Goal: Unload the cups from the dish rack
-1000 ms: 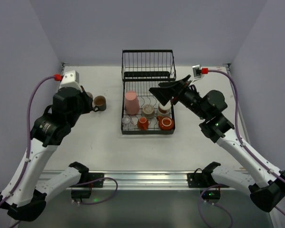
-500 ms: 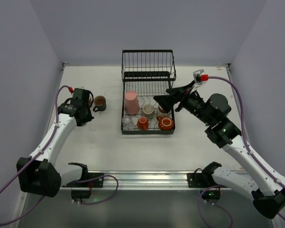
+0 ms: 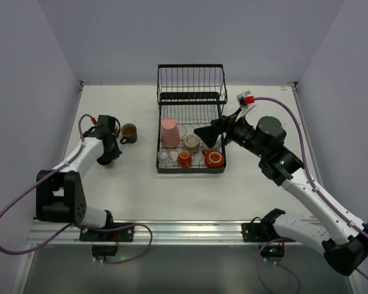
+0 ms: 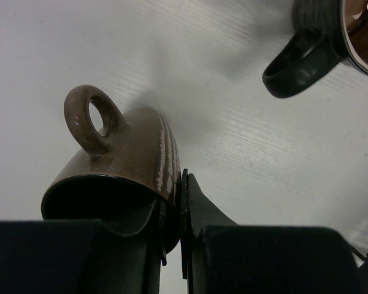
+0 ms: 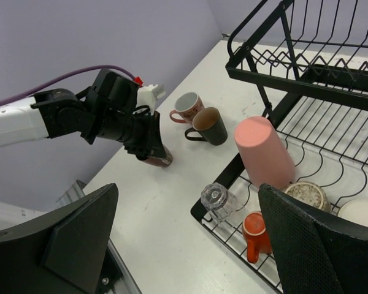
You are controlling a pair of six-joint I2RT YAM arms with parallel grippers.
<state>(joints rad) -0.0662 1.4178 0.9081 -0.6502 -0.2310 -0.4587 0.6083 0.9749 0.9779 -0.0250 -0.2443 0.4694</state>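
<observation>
My left gripper point(image 3: 108, 157) is shut on the wall of a glossy brown mug point(image 4: 129, 162), one finger inside the rim and one outside, low over the table's left side. It also shows in the right wrist view point(image 5: 149, 147) with the brown mug point(image 5: 160, 160). My right gripper point(image 3: 210, 133) is wide open and empty, held above the lower tray of the black wire dish rack point(image 3: 191, 92). In the tray are an upside-down pink tumbler point(image 3: 170, 132), a beige cup point(image 3: 191, 143), a clear glass point(image 3: 164, 156) and two orange-red cups point(image 3: 184, 158) point(image 3: 214, 159).
A dark mug point(image 3: 128, 131) stands on the table left of the rack, also in the left wrist view point(image 4: 331, 37). A pink-rimmed mug point(image 5: 187, 105) stands just beyond it. The rack's raised rear basket point(image 5: 331, 55) holds no cups. Walls close in on both sides.
My left arm has swung down and out to the table's left side with the brown mug. My right gripper has moved slightly down over the rack's tray.
</observation>
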